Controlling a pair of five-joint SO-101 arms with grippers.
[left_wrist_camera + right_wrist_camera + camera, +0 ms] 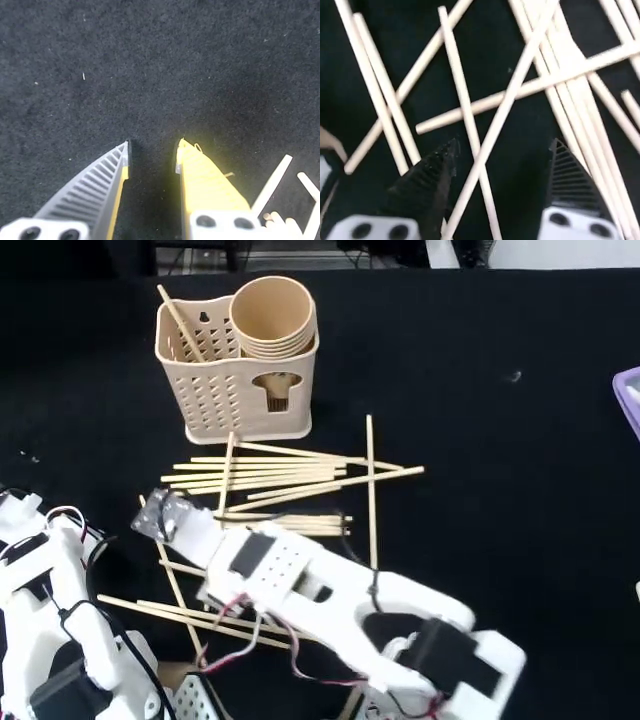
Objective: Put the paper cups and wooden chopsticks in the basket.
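Cups [272,312] sit stacked in the basket [215,390], loose chopsticks [285,478] lie at its 6 o'clock with the right gripper [505,145] spread over them, and the left gripper [152,145] is parted above bare cloth [150,60].

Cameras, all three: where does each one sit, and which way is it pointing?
High view: fixed above the table, looking down on the basket, paper cups, chopsticks, left arm and right arm.
Left wrist view: on the left arm's wrist, facing mostly bare table past the open left gripper.
Right wrist view: on the right arm's wrist, facing crossed chopsticks past the open right gripper.
Shared: the high and right wrist views both show the chopsticks on the table.
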